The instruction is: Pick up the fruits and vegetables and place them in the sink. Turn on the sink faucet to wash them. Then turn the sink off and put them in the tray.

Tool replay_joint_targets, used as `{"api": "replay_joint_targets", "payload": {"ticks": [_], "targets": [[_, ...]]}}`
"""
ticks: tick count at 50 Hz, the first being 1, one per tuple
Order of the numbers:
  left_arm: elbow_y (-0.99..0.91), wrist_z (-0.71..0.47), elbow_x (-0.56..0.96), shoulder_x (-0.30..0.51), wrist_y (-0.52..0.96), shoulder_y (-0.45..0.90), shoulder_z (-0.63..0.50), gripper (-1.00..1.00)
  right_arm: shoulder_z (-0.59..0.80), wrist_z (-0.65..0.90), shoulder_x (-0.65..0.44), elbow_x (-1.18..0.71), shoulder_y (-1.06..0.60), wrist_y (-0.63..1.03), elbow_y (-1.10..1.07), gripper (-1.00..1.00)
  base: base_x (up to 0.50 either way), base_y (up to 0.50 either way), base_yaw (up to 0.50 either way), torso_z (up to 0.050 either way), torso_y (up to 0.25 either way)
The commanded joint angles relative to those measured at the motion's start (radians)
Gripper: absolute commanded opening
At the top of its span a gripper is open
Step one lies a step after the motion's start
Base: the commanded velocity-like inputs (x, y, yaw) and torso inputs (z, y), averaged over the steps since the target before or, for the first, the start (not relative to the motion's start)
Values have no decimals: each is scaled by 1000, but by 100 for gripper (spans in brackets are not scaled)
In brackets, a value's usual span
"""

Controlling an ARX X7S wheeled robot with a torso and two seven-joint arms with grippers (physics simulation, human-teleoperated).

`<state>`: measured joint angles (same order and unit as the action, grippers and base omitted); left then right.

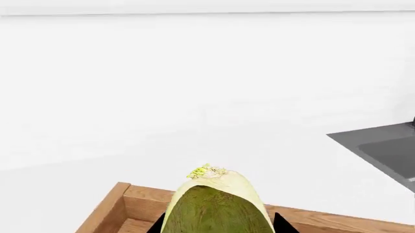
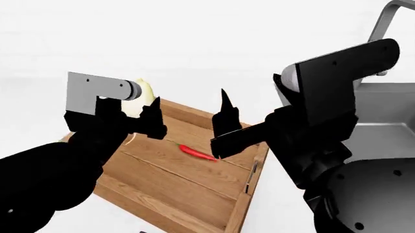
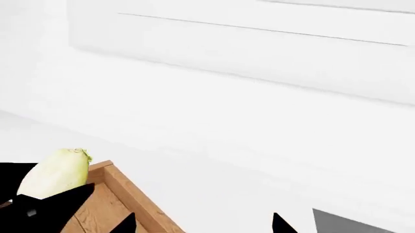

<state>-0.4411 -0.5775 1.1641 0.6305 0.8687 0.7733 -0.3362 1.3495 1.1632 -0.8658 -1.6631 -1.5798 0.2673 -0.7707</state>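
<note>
The left gripper (image 2: 152, 116) is closed around the pale cream root vegetable (image 2: 139, 99), holding it above the far left corner of the plank-grained wooden tray (image 2: 175, 184), the black arm reaching in low from the left. The right gripper (image 2: 226, 114) hangs empty with fingers parted over the tray, just above the slim red chili pepper (image 2: 196, 152) lying on the boards. The white worktop (image 1: 194, 145) surrounds the tray, and the grey sink (image 1: 389, 148) sits off beside it.
</note>
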Motion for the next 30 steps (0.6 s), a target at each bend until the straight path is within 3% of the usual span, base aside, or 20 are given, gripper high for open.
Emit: {"api": "replay_joint_targets", "payload": {"ticks": [1,12,13,30], "targets": [[161,66,-126,-71,-19,7,-123,-100,-12,2,-60,24,29,-26,-34,100,0,0,0,10,0],[193,84,-126,-65,-29,-10,-123,-100,-8,-13,-49,42,52,-35,-6,100,0,0,0,0,1],[191,83,-123,-64,-28,-7,-120,100,-8,-14,-49,43,52,-35,-6,100,0,0,0,0,0],[-61,-99,128,8,21,112,82,100,-16,-4,-94,70,82,-59,-36,100,0,0,0,0,0]]}}
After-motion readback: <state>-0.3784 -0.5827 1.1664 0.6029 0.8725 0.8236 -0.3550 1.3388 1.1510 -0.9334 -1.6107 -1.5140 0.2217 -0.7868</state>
